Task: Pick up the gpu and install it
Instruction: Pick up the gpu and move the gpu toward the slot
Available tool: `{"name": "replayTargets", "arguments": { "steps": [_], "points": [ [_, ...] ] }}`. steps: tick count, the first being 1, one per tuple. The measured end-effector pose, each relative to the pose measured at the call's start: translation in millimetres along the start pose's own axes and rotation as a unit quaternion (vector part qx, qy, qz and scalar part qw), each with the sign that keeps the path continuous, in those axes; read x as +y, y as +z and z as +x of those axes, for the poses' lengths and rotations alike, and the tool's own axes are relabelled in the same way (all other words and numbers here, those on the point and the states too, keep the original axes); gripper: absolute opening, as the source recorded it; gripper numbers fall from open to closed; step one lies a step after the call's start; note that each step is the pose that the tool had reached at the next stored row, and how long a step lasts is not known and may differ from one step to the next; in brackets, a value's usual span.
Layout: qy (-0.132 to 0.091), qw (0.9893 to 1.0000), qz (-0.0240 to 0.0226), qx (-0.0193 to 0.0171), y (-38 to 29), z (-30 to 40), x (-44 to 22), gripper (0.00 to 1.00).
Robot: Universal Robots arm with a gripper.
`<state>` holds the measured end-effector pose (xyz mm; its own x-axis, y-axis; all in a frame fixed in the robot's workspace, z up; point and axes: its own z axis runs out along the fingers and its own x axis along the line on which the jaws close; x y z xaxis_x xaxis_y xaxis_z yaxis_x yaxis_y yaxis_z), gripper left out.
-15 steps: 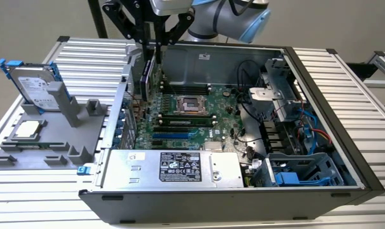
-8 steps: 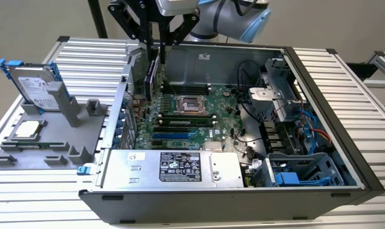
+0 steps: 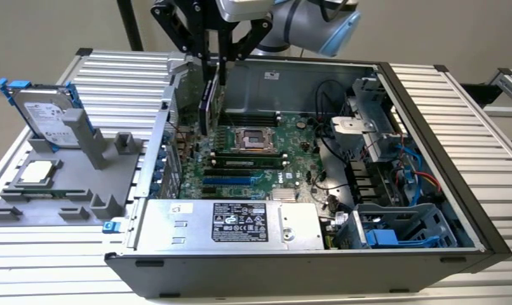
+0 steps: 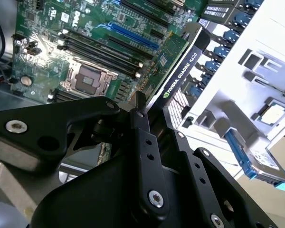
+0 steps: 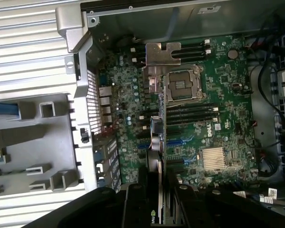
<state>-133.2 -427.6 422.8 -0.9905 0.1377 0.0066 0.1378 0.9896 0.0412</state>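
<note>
Exterior view: black two-finger claw (image 3: 220,60) pinches the thin green-and-black gpu card (image 3: 211,95) by its top edge, upright just above the green motherboard (image 3: 277,171). Likely light, stiff and fragile; its edges look safest to hold. On the motherboard, narrow memory sticks (image 3: 248,154) and the square silver processor socket (image 3: 254,136) sit close beside it.

The ribbed metal table (image 3: 464,108) carried the open computer case (image 3: 281,270) across its middle, and a grey parts holder (image 3: 44,216) sat just beside it, toward the exterior view's left.
</note>
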Motion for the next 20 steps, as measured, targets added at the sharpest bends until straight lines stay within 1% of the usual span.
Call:
{"name": "replayTargets", "arguments": {
  "steps": [20],
  "points": [
    [0.01, 1.0, -0.0001, -0.0004, 0.0, -20.0, 2.8, 0.0]
  ]
}}
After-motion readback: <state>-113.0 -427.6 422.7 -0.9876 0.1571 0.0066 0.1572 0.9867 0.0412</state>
